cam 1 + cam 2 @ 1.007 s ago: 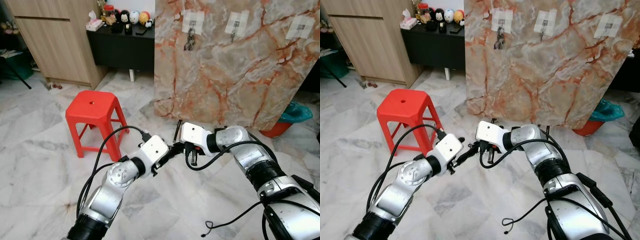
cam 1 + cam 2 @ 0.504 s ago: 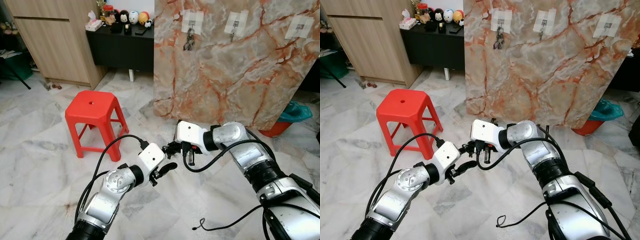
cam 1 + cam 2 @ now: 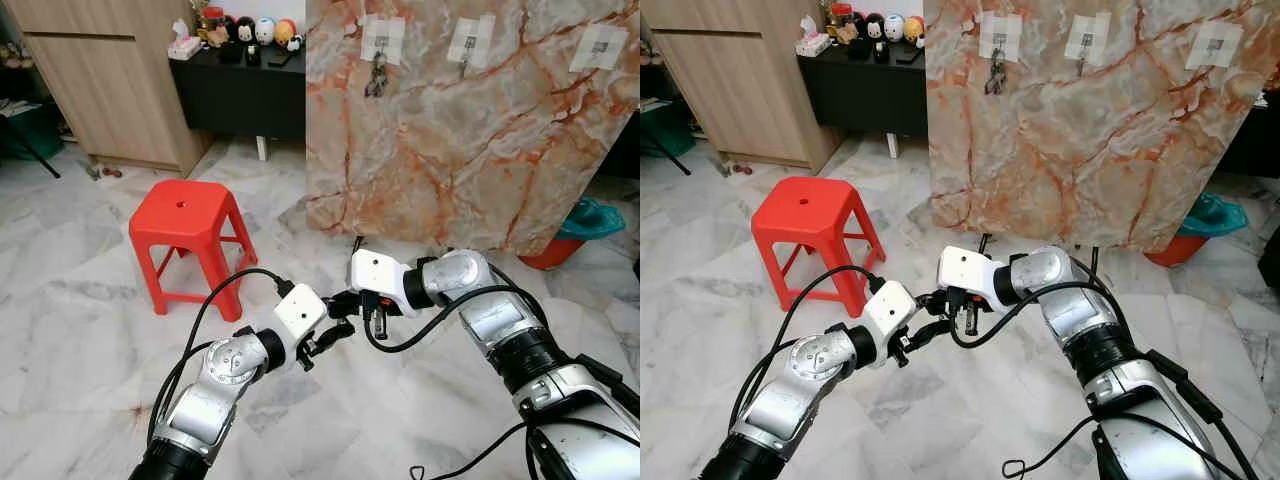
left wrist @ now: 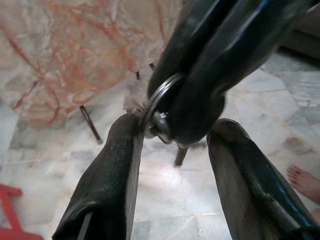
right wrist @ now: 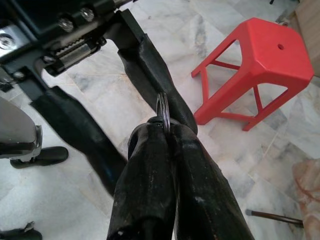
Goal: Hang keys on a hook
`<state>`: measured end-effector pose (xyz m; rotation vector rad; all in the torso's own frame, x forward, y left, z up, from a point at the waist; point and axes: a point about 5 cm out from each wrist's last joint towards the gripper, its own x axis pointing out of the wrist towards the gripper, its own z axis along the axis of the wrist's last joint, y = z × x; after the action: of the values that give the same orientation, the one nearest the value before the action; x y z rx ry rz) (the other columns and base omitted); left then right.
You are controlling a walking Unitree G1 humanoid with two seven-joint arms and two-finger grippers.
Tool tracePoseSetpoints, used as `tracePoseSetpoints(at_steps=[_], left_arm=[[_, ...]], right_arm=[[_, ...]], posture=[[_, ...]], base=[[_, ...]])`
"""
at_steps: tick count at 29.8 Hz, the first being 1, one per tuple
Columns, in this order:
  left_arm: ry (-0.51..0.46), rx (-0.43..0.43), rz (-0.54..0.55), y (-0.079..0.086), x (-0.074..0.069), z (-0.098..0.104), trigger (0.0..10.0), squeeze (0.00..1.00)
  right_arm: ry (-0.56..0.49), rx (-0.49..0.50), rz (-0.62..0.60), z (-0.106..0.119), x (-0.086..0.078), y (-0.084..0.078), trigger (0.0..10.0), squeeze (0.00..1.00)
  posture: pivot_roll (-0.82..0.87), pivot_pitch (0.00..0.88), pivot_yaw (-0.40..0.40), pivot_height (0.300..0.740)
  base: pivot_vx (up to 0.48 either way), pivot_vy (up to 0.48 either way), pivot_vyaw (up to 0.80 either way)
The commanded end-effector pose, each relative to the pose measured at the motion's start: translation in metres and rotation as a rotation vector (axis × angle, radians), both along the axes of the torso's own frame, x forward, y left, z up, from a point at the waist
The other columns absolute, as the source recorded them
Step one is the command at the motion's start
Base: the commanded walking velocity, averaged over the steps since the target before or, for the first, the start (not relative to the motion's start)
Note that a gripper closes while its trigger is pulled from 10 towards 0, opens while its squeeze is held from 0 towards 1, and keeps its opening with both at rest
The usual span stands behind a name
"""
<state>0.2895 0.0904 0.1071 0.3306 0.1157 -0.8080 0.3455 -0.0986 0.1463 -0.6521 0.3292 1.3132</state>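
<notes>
Above the marble floor (image 3: 80, 330), in front of the marble panel (image 3: 470, 140), the left gripper (image 3: 335, 333) is open, fingers spread around the key ring (image 5: 163, 111), still clenched in the right gripper (image 3: 952, 305). Handover isn't complete; the left gripper has yet to close on the ring.

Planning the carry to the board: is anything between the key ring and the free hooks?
Nothing visible stands between them. The right gripper pinches the key ring low over open floor; the marble board with its free hooks stands beyond.
</notes>
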Motion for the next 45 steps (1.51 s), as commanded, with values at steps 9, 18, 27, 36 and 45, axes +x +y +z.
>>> tracePoseSetpoints(at_steps=[9,18,27,36,45], left_arm=[[0.040,0.038,-0.013,0.016,-0.001,-0.002,10.0,0.00],[0.074,0.039,-0.065,0.018,-0.008,-0.004,10.0,0.00],[0.072,0.021,-0.080,0.012,-0.007,-0.002,10.0,0.00],[0.076,0.004,-0.092,0.005,-0.007,-0.001,10.0,0.00],[0.078,-0.012,-0.048,0.004,-0.003,-0.001,10.0,0.00]], right_arm=[[-0.031,-0.037,-0.012,0.003,0.002,-0.004,0.0,0.00],[-0.032,-0.034,0.002,0.005,0.002,0.001,0.0,0.00],[-0.025,-0.022,0.023,0.004,-0.001,0.006,0.0,0.00],[-0.026,-0.002,0.050,0.007,-0.004,0.014,0.0,0.00],[-0.031,0.021,0.074,0.012,-0.007,0.022,0.0,0.00]], posture=[[-0.05,0.068,-0.014,0.740],[-0.05,0.078,-0.007,0.740],[-0.05,0.080,-0.006,0.740],[-0.05,0.079,-0.007,0.740],[-0.05,0.081,-0.007,0.740]], base=[[0.000,0.000,0.00],[0.000,0.000,0.00],[0.000,0.000,0.00],[0.000,0.000,0.00],[0.000,0.000,0.00]])
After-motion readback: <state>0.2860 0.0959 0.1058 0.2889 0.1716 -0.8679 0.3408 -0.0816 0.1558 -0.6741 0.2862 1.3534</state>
